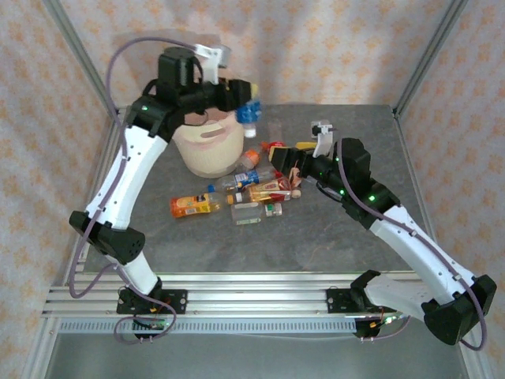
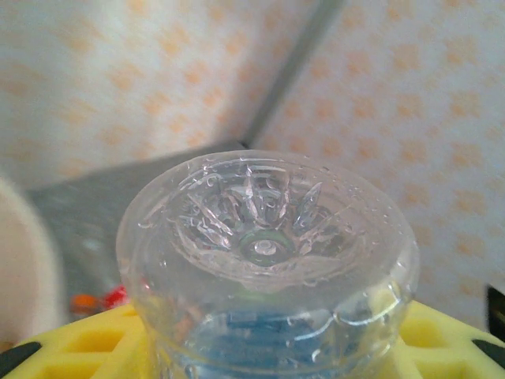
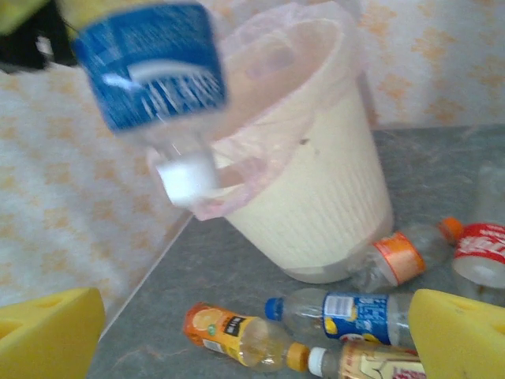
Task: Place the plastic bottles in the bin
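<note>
My left gripper (image 1: pixel 237 93) is shut on a clear plastic bottle (image 1: pixel 248 110) with a blue label and a white cap. It hangs cap down at the right edge of the cream bin (image 1: pixel 207 151). In the left wrist view the bottle's ribbed base (image 2: pixel 267 253) sits between my yellow fingers (image 2: pixel 446 339). The right wrist view has this bottle (image 3: pixel 150 71) blurred in front of the bin's mouth (image 3: pixel 316 181). My right gripper (image 1: pixel 296 170) stands open above the pile of bottles (image 1: pixel 256 193). Nothing is between its yellow fingers (image 3: pixel 458 332).
Several bottles lie on the grey table right of and in front of the bin: an orange juice bottle (image 3: pixel 229 335), a blue-capped one (image 3: pixel 347 312), an orange-labelled one (image 3: pixel 394 257) against the bin's foot, and a red-labelled one (image 3: pixel 481 253). Patterned walls and metal posts enclose the table.
</note>
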Controlling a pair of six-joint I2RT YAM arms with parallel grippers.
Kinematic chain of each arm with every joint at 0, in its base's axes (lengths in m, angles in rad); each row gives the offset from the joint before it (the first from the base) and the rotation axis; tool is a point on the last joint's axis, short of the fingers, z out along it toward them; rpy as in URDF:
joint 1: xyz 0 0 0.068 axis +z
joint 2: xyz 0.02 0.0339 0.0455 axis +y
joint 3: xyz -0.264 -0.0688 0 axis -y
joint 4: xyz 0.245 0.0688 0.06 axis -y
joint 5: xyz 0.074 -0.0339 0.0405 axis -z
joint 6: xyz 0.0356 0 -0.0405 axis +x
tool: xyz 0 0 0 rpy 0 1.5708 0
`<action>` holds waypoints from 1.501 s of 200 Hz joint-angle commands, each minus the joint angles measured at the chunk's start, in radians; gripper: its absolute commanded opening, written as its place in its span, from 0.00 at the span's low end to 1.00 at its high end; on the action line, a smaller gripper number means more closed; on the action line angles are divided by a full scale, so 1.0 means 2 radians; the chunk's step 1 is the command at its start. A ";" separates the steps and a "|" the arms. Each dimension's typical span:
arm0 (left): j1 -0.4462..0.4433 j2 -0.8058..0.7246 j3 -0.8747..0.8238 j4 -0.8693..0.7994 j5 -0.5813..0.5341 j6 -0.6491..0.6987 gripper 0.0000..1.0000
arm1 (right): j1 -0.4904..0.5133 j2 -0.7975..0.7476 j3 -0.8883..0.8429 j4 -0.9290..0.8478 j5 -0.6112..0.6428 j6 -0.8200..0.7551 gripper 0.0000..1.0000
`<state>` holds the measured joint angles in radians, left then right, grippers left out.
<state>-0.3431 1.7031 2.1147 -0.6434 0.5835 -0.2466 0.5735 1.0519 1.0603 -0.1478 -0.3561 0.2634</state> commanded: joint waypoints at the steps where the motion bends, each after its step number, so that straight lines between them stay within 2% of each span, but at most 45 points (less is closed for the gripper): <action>1: 0.027 -0.005 0.036 -0.009 -0.074 0.040 0.36 | 0.004 -0.002 0.005 -0.036 0.054 0.016 0.99; 52: 0.070 0.044 0.103 -0.038 -0.192 0.128 0.36 | 0.003 0.011 0.018 -0.079 0.099 0.037 0.99; 88: 0.075 0.087 0.137 -0.058 -0.254 0.217 0.36 | 0.003 0.025 0.024 -0.110 0.136 0.052 0.99; 175: 0.075 0.175 0.164 -0.096 -0.332 0.317 0.38 | 0.003 0.033 0.024 -0.146 0.204 0.093 0.99; 234: 0.075 0.211 0.162 -0.109 -0.358 0.329 0.45 | 0.003 0.034 0.024 -0.155 0.217 0.106 0.99; 300: 0.075 0.228 0.149 -0.122 -0.402 0.345 0.51 | 0.003 0.041 0.049 -0.265 0.324 0.199 0.99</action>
<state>-0.1944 2.1612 2.4062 -0.8612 -0.1558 0.4137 0.5735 1.1301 1.1118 -0.5491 0.1677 0.5579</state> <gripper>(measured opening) 0.501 0.992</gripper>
